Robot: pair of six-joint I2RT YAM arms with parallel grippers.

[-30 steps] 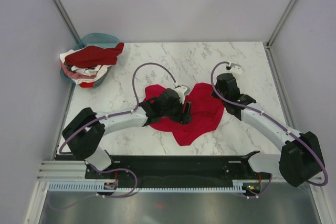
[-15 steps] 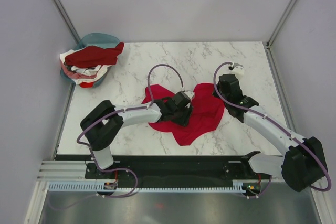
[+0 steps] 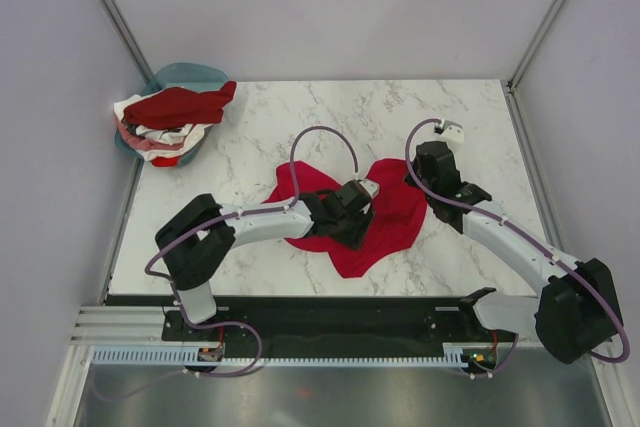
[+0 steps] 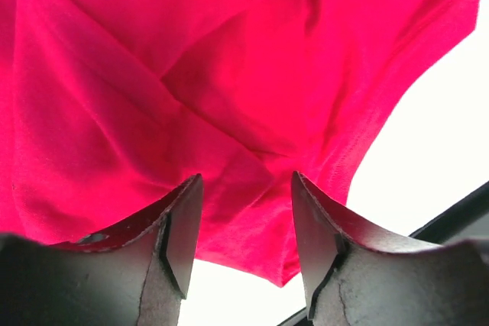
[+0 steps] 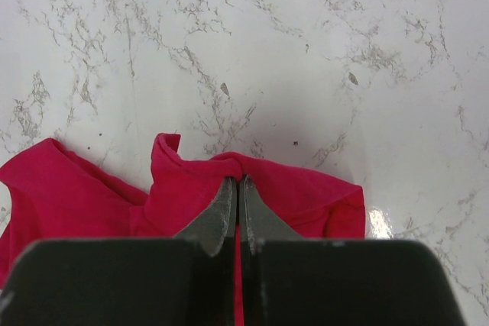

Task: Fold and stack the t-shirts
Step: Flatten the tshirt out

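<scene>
Early stage: crimson t-shirt (image 3: 395, 209) rumpled, not folded. Right gripper (image 5: 235, 182) pinched on its edge; left gripper (image 4: 246, 182) spread, holding nothing. Other t-shirts (image 3: 175, 107) heaped in basin (image 3: 190, 72), no stack.

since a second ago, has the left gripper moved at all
Yes. The left gripper has moved down over the bright crimson cloth t-shirt, farther from the teal plastic basin in the far-left corner, its jaws open.

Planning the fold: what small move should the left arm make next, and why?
Probably lower the left end effector and close on the crimson t-shirt: its fingers are open above a hem, while the right end effector is shut on another edge.
</scene>
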